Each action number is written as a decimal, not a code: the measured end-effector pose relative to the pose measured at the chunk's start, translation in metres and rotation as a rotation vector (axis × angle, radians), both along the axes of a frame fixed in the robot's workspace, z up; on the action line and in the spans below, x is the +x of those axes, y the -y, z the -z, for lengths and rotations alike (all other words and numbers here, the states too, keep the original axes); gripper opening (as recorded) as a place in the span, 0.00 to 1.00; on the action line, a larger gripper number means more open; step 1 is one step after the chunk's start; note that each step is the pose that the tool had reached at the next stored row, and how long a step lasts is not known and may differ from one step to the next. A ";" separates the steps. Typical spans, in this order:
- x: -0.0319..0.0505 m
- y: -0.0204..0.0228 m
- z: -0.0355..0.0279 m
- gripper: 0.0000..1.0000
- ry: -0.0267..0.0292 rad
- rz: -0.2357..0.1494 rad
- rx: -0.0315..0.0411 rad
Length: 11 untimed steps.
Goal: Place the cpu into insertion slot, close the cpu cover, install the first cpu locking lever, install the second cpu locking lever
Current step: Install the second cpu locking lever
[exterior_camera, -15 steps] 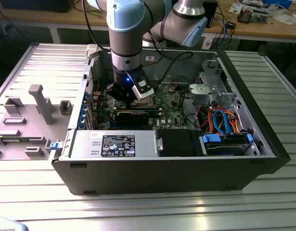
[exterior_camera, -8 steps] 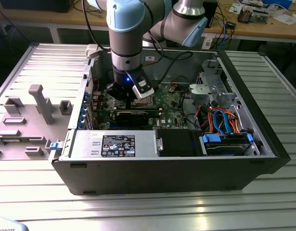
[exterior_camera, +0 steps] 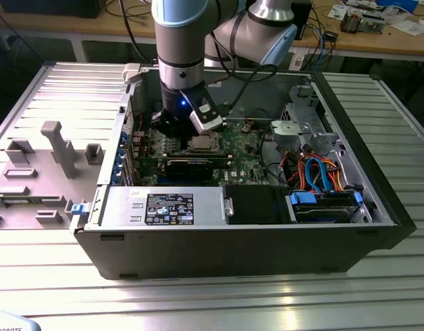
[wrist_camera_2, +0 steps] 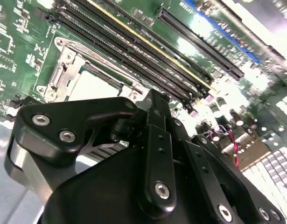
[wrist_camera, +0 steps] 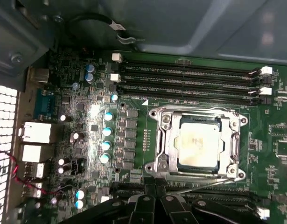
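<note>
Hovering claw point(wrist_camera: 155, 201) shut and empty beside cpu point(wrist_camera: 198, 142), cpu cover point(wrist_camera: 164, 140) closed, memory slots point(wrist_camera: 190, 79) alongside

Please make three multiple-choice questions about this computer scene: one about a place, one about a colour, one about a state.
1. Where is the cpu?
A. in the insertion slot
B. on the ribbed table
C. on the drive cage

2. What colour is the motherboard?
A. red
B. green
C. white

3. How is the cpu cover?
A. lying down around the cpu
B. standing upright
C. removed onto the table

Answers: 1 A, the first wrist view shows the chip seated in the insertion slot. 2 B, the board is green in both wrist views. 3 A, the frame lies flat around the chip.
</note>
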State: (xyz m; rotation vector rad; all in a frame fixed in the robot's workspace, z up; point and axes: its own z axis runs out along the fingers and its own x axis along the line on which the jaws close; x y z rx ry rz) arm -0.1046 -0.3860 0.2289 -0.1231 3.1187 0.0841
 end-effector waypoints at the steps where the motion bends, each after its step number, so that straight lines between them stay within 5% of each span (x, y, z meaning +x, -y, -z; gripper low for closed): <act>1: 0.0002 0.0000 -0.0015 0.11 -0.0002 0.000 -0.0067; 3: 0.0014 0.0000 -0.0031 0.11 -0.0010 0.000 -0.0189; 5: 0.0039 0.0000 -0.0033 0.11 -0.0018 0.000 -0.0230; 11: 0.0050 0.0006 -0.0031 0.11 -0.0035 0.000 -0.0221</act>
